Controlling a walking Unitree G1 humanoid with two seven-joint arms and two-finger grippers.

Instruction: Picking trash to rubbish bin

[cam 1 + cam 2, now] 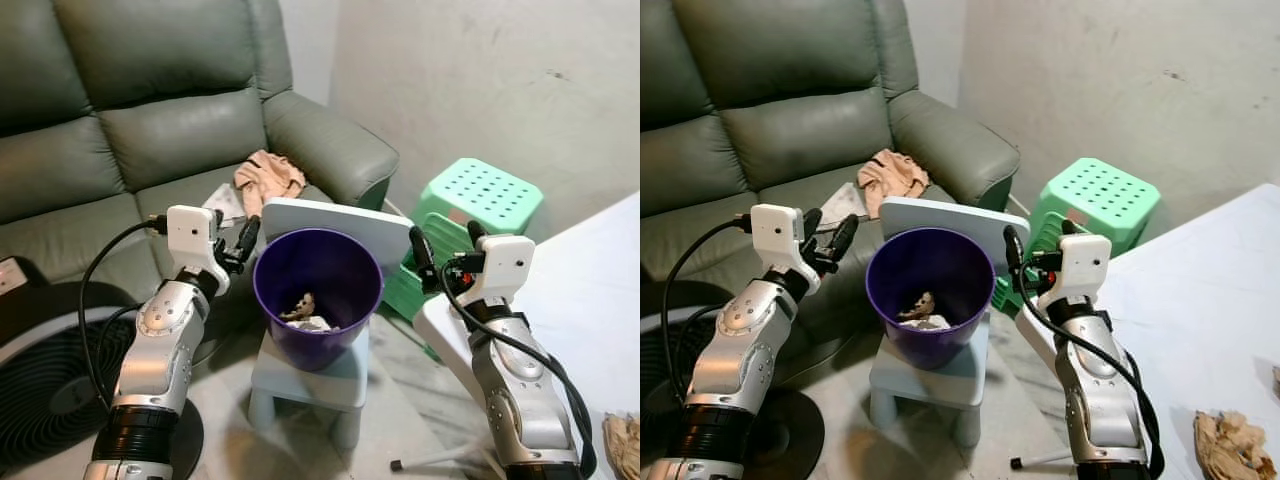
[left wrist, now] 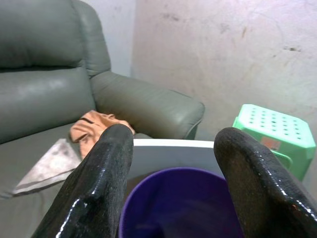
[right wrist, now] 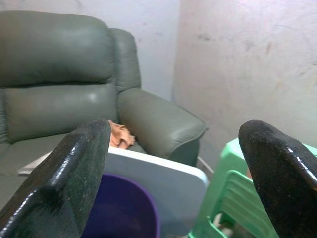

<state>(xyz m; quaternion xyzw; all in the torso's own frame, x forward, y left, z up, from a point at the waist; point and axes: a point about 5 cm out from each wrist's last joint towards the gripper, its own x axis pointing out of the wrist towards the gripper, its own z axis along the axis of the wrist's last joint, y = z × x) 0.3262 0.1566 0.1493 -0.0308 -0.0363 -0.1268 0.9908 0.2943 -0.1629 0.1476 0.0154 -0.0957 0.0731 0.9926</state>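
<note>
The purple bin (image 1: 318, 295) stands upright, mouth up, on a pale blue stool (image 1: 310, 378) whose seat and backrest it partly hides; crumpled trash (image 1: 303, 310) lies at its bottom, shape unclear. The left gripper (image 1: 240, 240) and right gripper (image 1: 445, 250) flank the rim without touching it, fingers apart and empty. More crumpled trash (image 1: 1230, 442) lies at the white table's (image 1: 1200, 330) near edge, cut off by the frame.

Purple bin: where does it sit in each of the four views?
Left eye view: purple bin, centre, on a small stool.
Right eye view: centre-left.
Left wrist view: bottom edge, between the fingers.
Right wrist view: bottom, left of centre.
Shared landmark: green stool.
</note>
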